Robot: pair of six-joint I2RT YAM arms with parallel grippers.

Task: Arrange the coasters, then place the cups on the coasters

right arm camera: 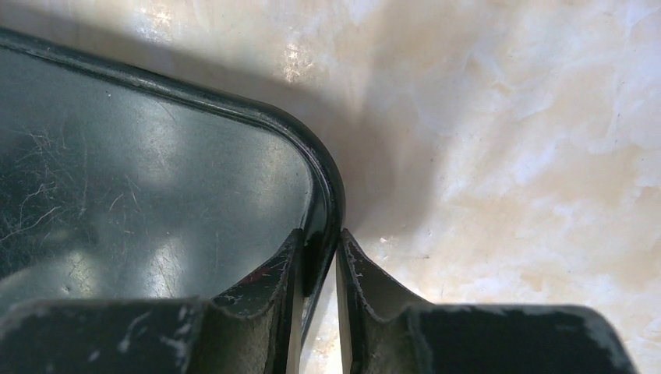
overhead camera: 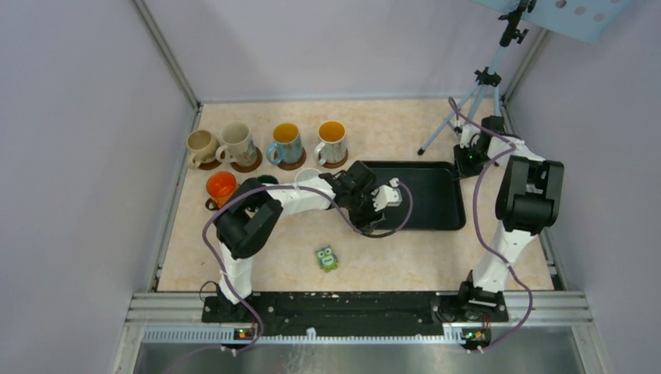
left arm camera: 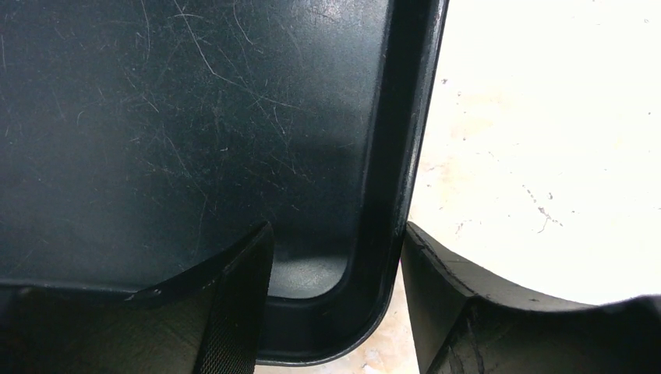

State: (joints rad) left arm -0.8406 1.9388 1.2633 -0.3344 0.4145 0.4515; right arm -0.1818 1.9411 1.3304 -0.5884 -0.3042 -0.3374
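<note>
In the upper left of the overhead view, four cups [overhead camera: 236,142] stand in a row, each on one of the brown coasters [overhead camera: 248,165]. Just below that row an orange-red cup [overhead camera: 221,185] sits at the left. A dark green cup [overhead camera: 266,180] and a white cup [overhead camera: 308,174] are beside it, both partly hidden behind the left arm; whether coasters lie under these two cannot be told.

At the centre right of the frame the black tray [overhead camera: 425,195] lies on the pale table [overhead camera: 405,257]. The left gripper [overhead camera: 387,199] is at the tray's left edge. In the left wrist view its fingers [left arm camera: 234,312] stand apart, one over the tray floor and the other outside over the table. They straddle the rim near a rounded corner without pinching it.

The right gripper [overhead camera: 468,160] is at the tray's upper right corner. In the right wrist view its fingers [right arm camera: 284,288] are drawn together on either side of the rim, clamped on it just beside the corner.

A small green owl figure [overhead camera: 326,258] lies in the lower centre, well apart from the tray.
</note>
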